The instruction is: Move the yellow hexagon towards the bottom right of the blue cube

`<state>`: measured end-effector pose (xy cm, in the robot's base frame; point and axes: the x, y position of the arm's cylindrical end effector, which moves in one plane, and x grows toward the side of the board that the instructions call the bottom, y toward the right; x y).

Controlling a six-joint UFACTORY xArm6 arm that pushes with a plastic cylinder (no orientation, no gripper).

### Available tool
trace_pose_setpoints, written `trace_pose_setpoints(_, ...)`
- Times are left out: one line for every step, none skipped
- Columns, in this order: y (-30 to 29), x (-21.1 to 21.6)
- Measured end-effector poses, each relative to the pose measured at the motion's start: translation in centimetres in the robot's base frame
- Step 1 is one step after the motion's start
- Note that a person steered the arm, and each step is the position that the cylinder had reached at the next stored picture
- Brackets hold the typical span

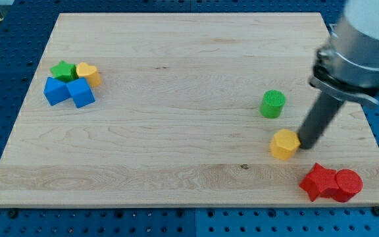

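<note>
Red blocks, then yellow hexagon against my tip

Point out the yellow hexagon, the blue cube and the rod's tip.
yellow hexagon (pixel 285 143), camera view, top face.
blue cube (pixel 80 92), camera view, top face.
my tip (pixel 304 142), camera view, rod's very end, beside the hexagon's right edge.
</note>
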<state>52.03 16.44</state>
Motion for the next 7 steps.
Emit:
trace_pose_setpoints(-3.3, -1.3)
trace_pose_setpoints(-2.4, -1.8)
trace_pose_setpoints(0.3, -1.7)
trace_pose_setpoints(1.4, -0.3)
trace_pose_setpoints(0.7, 0.9)
trace_pose_setpoints(-2.8, 0.9)
trace_pose_setpoints(-8.0, 0.9)
